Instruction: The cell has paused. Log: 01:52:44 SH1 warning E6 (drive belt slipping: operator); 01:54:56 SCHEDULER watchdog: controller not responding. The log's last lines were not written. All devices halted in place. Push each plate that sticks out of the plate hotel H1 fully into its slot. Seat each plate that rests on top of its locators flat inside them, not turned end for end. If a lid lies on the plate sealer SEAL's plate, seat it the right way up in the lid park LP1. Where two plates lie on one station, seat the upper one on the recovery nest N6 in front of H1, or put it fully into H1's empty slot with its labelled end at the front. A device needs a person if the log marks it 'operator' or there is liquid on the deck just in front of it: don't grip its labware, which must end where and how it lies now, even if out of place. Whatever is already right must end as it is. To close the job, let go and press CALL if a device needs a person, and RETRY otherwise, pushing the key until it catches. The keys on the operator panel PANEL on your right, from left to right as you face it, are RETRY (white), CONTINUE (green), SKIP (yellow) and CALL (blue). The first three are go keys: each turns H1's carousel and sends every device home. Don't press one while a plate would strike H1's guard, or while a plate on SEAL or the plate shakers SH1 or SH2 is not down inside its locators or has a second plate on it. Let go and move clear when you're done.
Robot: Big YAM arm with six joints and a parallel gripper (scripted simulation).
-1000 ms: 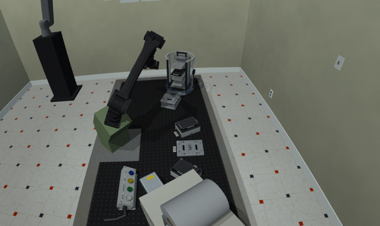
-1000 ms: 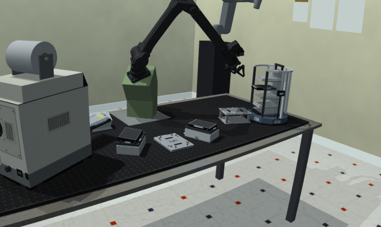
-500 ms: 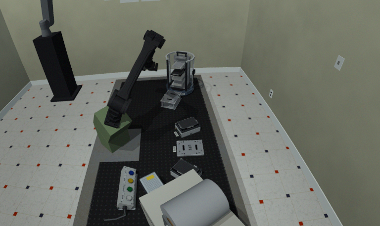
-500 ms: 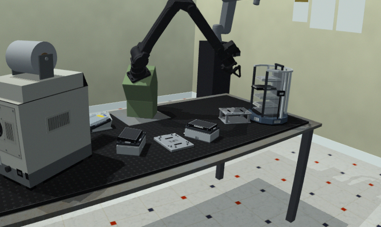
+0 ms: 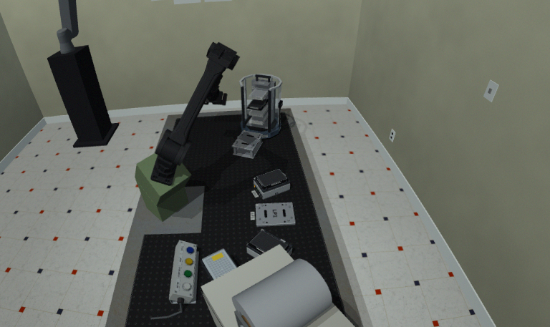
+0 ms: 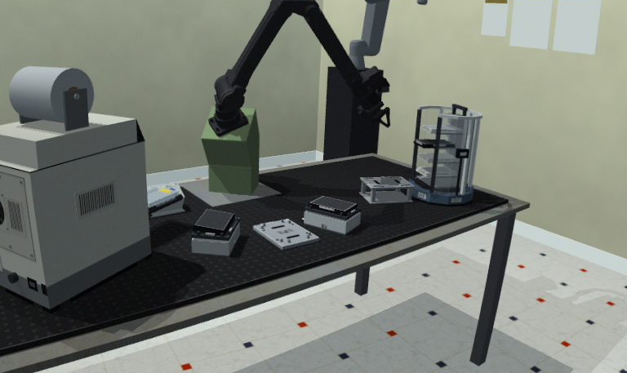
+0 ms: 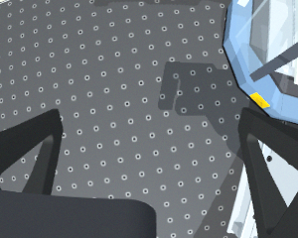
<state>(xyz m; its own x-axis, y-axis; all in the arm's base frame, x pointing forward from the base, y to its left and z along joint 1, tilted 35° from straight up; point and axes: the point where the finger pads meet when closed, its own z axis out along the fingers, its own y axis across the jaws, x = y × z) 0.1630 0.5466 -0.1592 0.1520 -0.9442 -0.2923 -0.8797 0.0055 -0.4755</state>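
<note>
1. Black dotted table [image 6: 323, 267], centre of the exterior view.
2. Gripper [image 6: 376, 104], upper centre: jaws wide apart, empty.
3. Plate tower [image 6: 476, 119], right: plates likely light, rigid, slippery; push the protruding edge squarely.

Matte black jointed arm [image 6: 259, 41], boxy links; black triangular open-frame fingers; black flanged foot [image 5: 164, 174].
</note>
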